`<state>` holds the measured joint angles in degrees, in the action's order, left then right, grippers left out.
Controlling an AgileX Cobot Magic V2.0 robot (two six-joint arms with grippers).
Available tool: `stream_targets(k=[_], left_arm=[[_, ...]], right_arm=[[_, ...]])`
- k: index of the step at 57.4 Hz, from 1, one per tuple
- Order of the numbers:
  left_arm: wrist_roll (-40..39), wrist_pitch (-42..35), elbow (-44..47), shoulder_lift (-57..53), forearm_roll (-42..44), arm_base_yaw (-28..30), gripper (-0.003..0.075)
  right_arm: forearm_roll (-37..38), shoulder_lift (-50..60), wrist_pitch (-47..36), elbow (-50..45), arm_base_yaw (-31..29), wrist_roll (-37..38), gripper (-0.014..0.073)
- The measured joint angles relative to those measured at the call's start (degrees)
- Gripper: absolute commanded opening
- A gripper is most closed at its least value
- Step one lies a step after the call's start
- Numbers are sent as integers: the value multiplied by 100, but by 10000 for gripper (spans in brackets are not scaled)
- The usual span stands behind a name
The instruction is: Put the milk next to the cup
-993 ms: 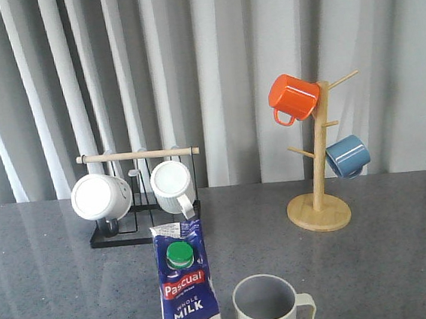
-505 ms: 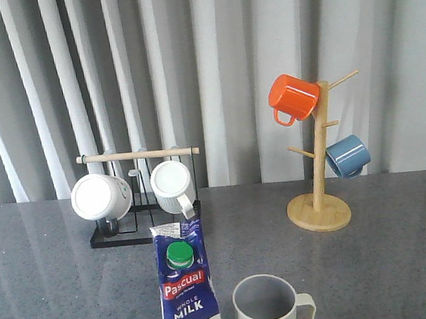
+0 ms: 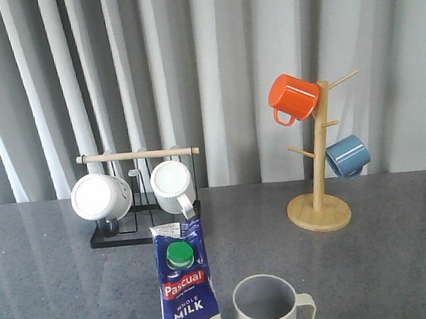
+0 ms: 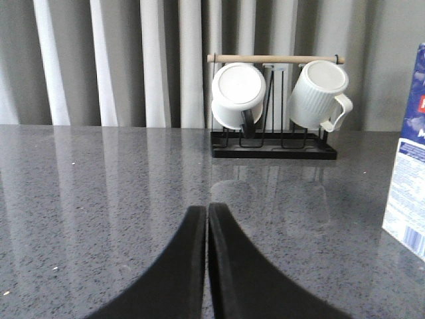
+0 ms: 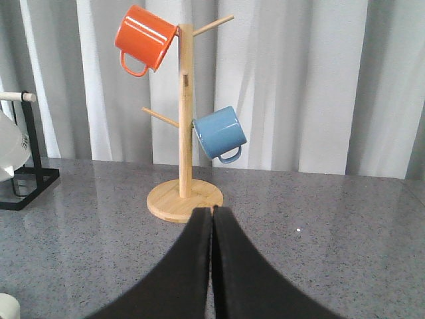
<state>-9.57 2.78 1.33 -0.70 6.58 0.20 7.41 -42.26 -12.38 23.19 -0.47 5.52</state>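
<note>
The milk (image 3: 186, 286), a blue-and-white carton with a green cap and red "Pascual" band, stands upright at the table's near edge. Just to its right, a small gap apart, sits the cup (image 3: 271, 307), cream-white with a grey inside and "HOME" lettering, handle to the right. A slice of the milk (image 4: 408, 166) shows at the edge of the left wrist view. Neither arm appears in the front view. My left gripper (image 4: 207, 207) is shut with nothing in it, low over bare table. My right gripper (image 5: 212, 211) is shut and empty too, facing the wooden mug tree (image 5: 185, 193).
A black rack with a wooden bar (image 3: 139, 156) holds two plain white mugs (image 3: 100, 196) (image 3: 172, 186) at the back left. A wooden mug tree (image 3: 320, 211) at the back right carries an orange mug (image 3: 293, 97) and a blue mug (image 3: 347, 155). Grey curtains hang behind the table.
A dark shape at the lower left corner of the front view two seconds ago has gone out of sight. Milk, cup and racks have not moved.
</note>
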Motion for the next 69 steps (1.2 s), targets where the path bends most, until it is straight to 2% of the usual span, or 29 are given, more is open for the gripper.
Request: stream_targets(k=[10, 69], left_arm=[[0, 96, 0, 0, 15, 260, -7], [-23, 121, 0, 0, 15, 261, -6]], right_arm=[[0, 0, 0, 0, 0, 0, -9], [0, 0, -5, 0, 0, 0, -9]])
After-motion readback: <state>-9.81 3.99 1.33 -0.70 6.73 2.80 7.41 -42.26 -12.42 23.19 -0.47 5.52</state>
